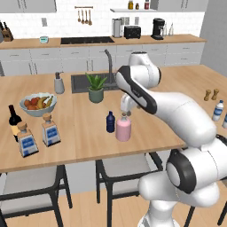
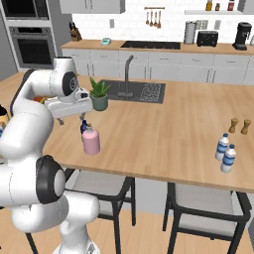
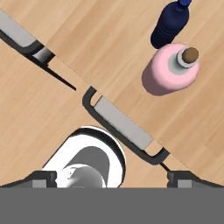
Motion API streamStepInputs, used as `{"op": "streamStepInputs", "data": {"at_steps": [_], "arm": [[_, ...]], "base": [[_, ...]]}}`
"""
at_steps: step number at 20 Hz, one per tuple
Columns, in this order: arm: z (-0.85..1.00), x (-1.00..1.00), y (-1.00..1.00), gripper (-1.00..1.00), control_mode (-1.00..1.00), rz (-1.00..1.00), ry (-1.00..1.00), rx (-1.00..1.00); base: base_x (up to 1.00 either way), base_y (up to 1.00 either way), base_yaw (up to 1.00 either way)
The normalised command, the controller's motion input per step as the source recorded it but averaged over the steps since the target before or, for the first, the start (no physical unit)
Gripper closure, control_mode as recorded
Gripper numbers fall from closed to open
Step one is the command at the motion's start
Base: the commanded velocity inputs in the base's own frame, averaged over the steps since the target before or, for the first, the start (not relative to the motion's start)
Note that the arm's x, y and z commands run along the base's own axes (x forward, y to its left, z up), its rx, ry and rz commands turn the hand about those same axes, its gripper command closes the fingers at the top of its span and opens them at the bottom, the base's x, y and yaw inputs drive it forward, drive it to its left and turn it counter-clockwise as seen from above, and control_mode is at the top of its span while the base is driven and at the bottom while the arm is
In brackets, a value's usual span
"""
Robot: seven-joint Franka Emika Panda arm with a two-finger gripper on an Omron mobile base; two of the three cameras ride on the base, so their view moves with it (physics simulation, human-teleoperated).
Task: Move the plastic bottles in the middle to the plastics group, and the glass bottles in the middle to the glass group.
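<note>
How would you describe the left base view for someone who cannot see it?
A white robot arm reaches over a wooden kitchen island, its open gripper above a pink bottle and a small navy bottle. At the left stand a wine bottle, two square clear bottles and a fruit bowl.

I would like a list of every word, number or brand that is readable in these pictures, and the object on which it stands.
No text can be read.
Square clear bottles: blue labels, print too blurred to read.
Wine bottle: yellow label, too small to read.
Small pale bottles: blue labels, nothing legible.
Pink bottle and navy bottle: no label visible.
</note>
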Motion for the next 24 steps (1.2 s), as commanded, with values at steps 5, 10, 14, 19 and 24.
{"op": "streamStepInputs", "data": {"at_steps": [5,10,14,19,24], "arm": [[0.0,0.01,0.0,-1.0,-1.0,-0.04,-0.13,0.0],[0.0,0.24,0.0,-1.0,-1.0,-0.08,-0.21,0.0],[0.0,0.2,0.0,-1.0,-1.0,-0.13,-0.03,0.0],[0.01,0.31,0.0,-1.0,-1.0,-0.19,0.0,0.01],[-0.1,0.18,0.0,-1.0,-1.0,-0.25,0.0,0.08]], "base": [[0.0,0.0,0.0],[0.0,0.0,0.0],[0.0,0.0,0.0],[0.0,0.0,0.0],[0.0,0.0,0.0]]}}
